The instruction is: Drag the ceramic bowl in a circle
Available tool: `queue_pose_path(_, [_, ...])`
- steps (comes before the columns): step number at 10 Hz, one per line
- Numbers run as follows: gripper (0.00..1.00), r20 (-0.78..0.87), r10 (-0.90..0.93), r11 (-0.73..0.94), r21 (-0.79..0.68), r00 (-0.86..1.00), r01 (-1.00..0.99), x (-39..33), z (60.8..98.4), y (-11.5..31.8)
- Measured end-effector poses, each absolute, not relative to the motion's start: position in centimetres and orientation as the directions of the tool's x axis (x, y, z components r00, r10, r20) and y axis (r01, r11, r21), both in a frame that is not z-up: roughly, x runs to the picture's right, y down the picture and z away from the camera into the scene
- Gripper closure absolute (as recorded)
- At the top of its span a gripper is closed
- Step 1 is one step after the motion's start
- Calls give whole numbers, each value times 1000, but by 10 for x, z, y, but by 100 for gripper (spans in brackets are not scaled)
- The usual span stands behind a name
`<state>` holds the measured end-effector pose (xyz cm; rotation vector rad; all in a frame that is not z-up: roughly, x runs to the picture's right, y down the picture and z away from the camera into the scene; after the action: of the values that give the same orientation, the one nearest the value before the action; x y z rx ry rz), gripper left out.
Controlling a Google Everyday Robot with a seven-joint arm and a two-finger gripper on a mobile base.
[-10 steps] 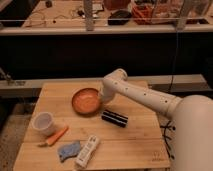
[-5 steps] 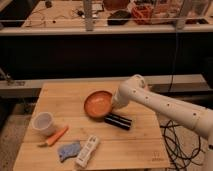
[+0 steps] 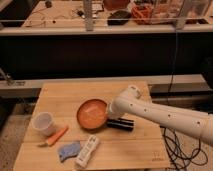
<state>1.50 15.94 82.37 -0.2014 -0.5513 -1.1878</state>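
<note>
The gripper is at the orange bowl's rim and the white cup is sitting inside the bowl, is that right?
Not quite. The camera view shows the white cup standing on the table, apart from the bowl, to its left in the picture. The gripper is indeed at the bowl's right rim.

I see the ceramic bowl (image 3: 92,114) at mid-frame on the table (image 3: 60,95). The gripper (image 3: 109,113) is at its right rim, on the arm (image 3: 160,116) reaching in from the lower right. Just right of the bowl, below the arm, lies a short bar (image 3: 120,123). The cup (image 3: 43,123) stands at left. Below it lies a stick (image 3: 56,136), then a crumpled scrap (image 3: 68,151) and a long slab (image 3: 86,150) near the bottom edge.
</note>
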Motion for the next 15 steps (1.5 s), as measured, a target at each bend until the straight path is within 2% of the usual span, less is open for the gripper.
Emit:
queue_pose_path(4, [100,513,-845,288,205,148,935,-27,823,164])
queue_pose_path(10, [100,531,-842,258,240,96,936,-56,876,103])
queue_pose_path(12, [100,540,-832,286,218,129,933,-49,897,86])
queue_pose_path(15, [100,545,-809,353,153,219,923,-1,903,86])
